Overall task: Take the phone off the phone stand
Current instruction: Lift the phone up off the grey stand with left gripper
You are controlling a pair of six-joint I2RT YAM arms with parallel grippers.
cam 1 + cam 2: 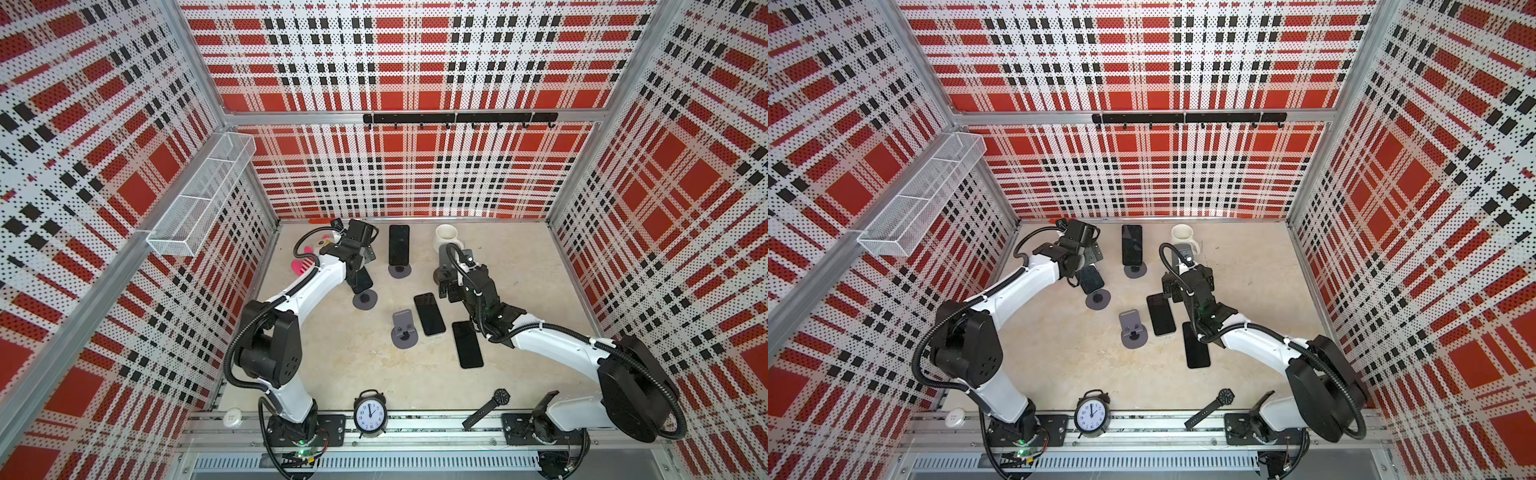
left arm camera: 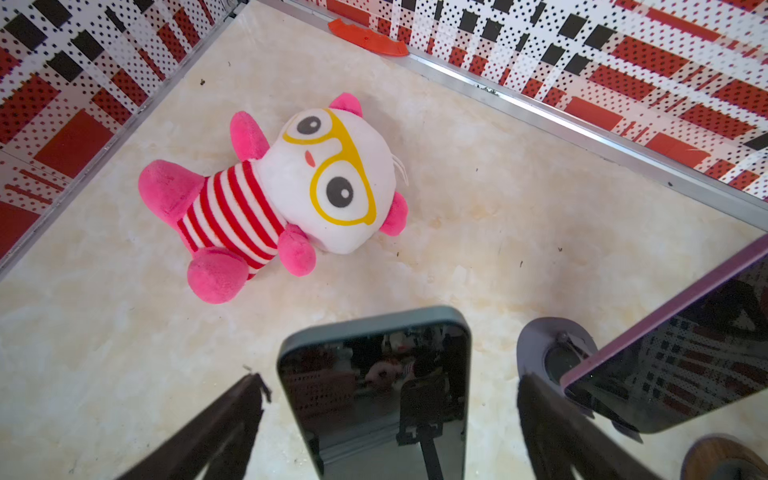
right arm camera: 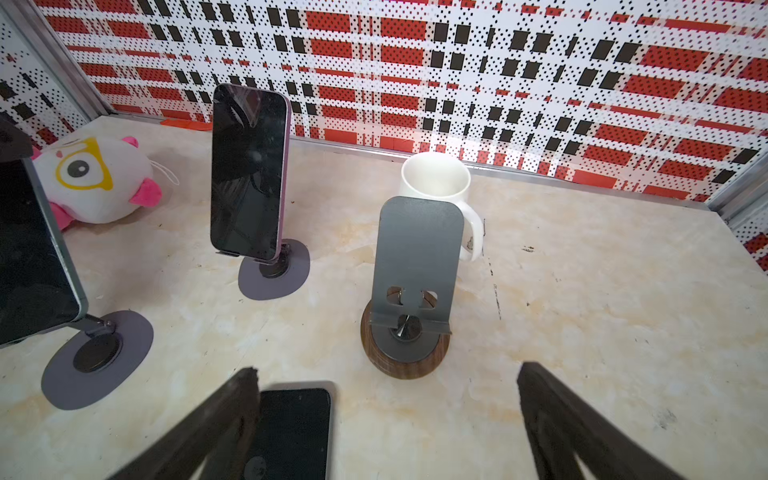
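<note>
The left gripper [image 2: 388, 379] hangs released, jaws wide either side of the teal-edged phone [image 2: 374, 399], which leans on its phone stand [image 1: 365, 299] well left of the white mug [image 1: 446, 239]. The right gripper [image 3: 388, 370], released and empty too, hovers in front of the mug. Four phones [image 1: 399, 244]: two standing, two flat. Four stands [image 1: 404, 330]: two bare. Right of the mug, open floor [image 1: 519, 299] reaches the wall [image 1: 623, 249].

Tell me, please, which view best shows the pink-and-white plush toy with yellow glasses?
The left wrist view: the pink-and-white plush toy with yellow glasses lies whole and unobstructed. The right wrist view catches mainly its head at the frame edge; in a top view just a sliver peeks past the left arm.
</note>
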